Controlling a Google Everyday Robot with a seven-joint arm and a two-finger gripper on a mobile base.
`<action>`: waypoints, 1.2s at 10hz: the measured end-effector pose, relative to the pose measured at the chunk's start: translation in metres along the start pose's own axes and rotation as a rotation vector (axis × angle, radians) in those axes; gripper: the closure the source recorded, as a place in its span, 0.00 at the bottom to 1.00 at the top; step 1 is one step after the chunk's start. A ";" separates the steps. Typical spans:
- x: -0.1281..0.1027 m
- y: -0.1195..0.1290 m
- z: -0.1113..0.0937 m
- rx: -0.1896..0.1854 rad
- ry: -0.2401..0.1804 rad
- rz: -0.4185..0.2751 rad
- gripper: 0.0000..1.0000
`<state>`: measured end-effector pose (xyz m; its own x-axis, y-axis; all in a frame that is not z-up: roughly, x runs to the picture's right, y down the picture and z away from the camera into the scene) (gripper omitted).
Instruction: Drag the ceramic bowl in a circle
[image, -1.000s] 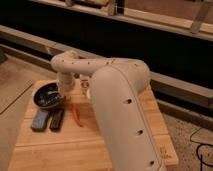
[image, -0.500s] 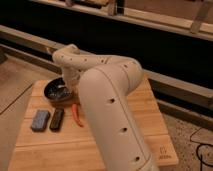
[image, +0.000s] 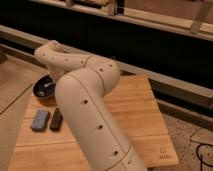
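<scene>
The ceramic bowl (image: 43, 89), dark and round with a pale speckled inside, sits near the back left corner of the wooden table (image: 137, 107). My white arm (image: 85, 100) fills the middle of the view and bends back over the table toward the bowl. The gripper (image: 53, 82) comes down at the bowl's right rim and is shut. My forearm hides most of it, so whether it pinches the rim or only presses on it cannot be seen.
A blue sponge (image: 40, 120) and a flat black bar (image: 56, 119) lie side by side in front of the bowl. A dark rail and wall (image: 150, 45) run behind the table. The floor drops off at the table's left and right edges.
The bowl slid right and back with the gripper, then back to the left. The arm swung with it.
</scene>
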<state>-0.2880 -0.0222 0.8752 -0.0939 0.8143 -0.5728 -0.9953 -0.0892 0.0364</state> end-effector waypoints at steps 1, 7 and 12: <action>0.006 0.019 -0.007 -0.031 -0.006 -0.032 1.00; 0.087 0.022 -0.014 -0.124 0.072 -0.043 1.00; 0.094 -0.067 -0.005 -0.086 0.123 0.197 1.00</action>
<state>-0.2299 0.0575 0.8151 -0.2778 0.7006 -0.6573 -0.9521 -0.2921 0.0910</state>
